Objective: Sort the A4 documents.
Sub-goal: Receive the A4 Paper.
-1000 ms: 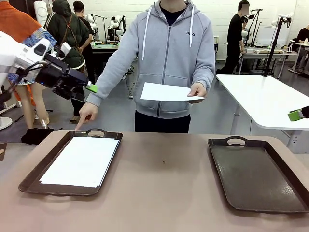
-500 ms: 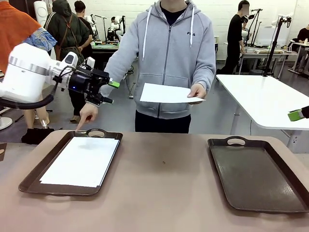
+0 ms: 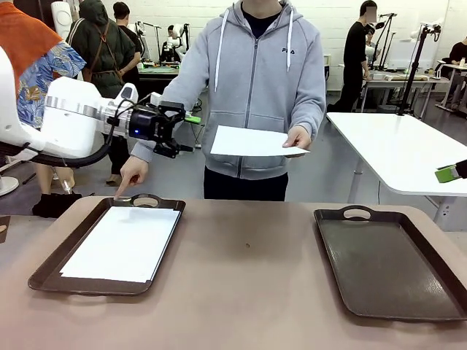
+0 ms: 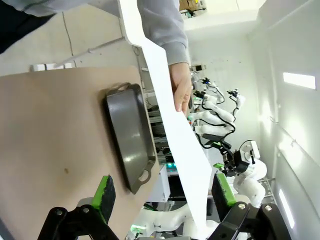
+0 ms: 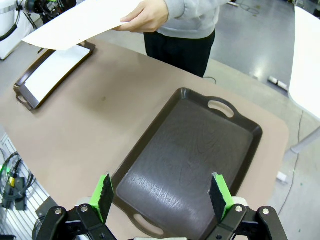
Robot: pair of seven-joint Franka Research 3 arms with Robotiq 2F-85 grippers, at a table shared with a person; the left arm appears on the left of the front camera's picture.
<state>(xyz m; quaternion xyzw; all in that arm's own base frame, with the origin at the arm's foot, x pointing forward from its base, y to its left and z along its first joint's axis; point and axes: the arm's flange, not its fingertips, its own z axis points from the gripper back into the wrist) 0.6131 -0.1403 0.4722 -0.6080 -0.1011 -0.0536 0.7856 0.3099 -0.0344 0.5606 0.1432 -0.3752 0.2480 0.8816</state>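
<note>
A person across the table holds a white A4 document [image 3: 255, 140] flat in one hand at waist height. Their other hand [image 3: 131, 173] points a finger at the left tray [image 3: 45, 271], where another white sheet [image 3: 124, 244] lies. My left gripper [image 3: 188, 133] hovers open just left of the held sheet's near edge. In the left wrist view that sheet [image 4: 172, 130] runs edge-on toward the gap of the left gripper [image 4: 163, 192], closer to one pad. My right gripper [image 5: 162, 192] is open above the empty right tray [image 5: 190, 150]; its green pad [image 3: 446, 173] shows at the right edge.
Both dark brown trays [image 3: 394, 262] sit on the brown table [image 3: 248, 292], with bare tabletop between them. A white table [image 3: 408, 149] stands behind on the right. Other people stand farther back.
My left arm has swung right, from the far left to just beside the held sheet, with its jaws still open. The person's hands and the trays have not moved.
</note>
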